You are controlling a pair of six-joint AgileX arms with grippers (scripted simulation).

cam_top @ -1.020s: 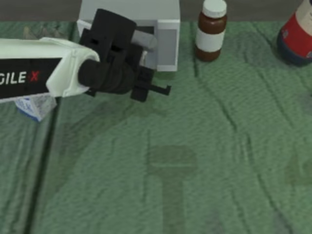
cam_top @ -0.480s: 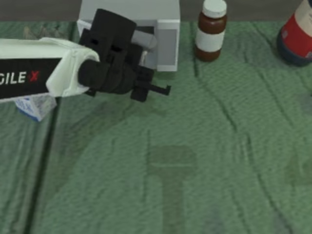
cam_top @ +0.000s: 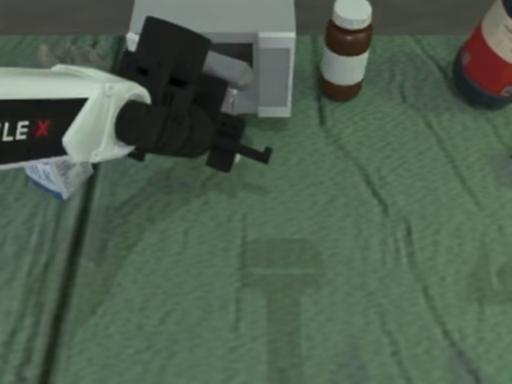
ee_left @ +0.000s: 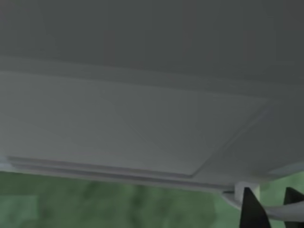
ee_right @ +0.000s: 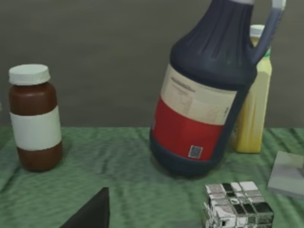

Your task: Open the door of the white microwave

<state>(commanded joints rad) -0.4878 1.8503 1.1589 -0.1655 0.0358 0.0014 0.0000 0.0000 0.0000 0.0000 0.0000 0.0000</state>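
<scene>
Fingers of our left gripper [cam_top: 254, 152] are showing in the top view's upper left, grip unreadable, reaching the door [ee_left: 128, 128] of the white microwave [cam_top: 240, 20], seemingly swinging partway out, opening unfinished.

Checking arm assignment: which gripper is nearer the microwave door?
Left. The left gripper is right at the door of the white microwave; the right gripper is outside the top view.
</scene>
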